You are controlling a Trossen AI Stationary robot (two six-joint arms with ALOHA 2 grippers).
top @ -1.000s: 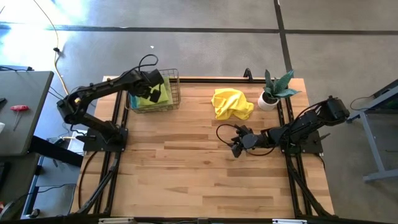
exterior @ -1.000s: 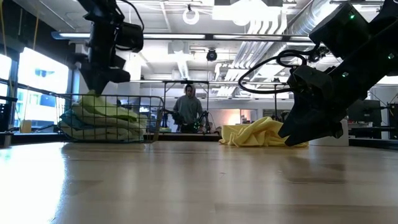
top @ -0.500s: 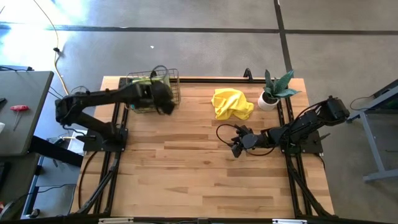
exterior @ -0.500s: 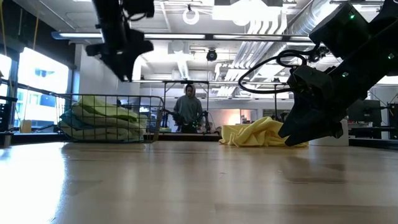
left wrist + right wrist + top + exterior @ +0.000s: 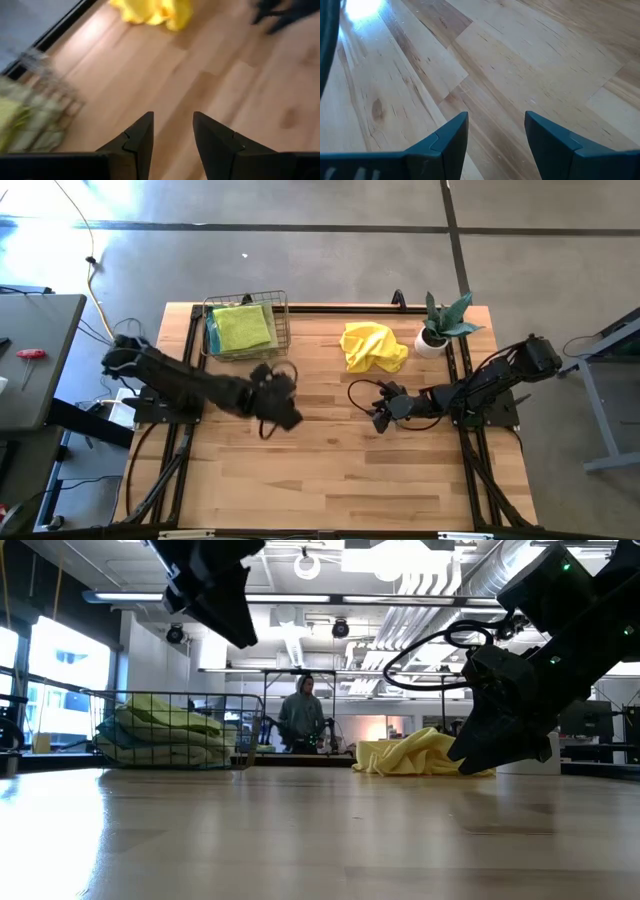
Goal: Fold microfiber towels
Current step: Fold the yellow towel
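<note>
Two hands (empty) — left hand (image 5: pixel 283 408) mid-table, yellow towel (image 5: pixel 372 346) crumpled

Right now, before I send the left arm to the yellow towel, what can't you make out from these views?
- Towels in the wire basket: high view shows the top lime green towel and only edges below it; count hidden beneath.
- Yellow towel: low view, its right end hidden behind the right gripper.
- Basket in left wrist view: motion-blurred, cut by the edge.
- Left gripper: open, empty.
</note>
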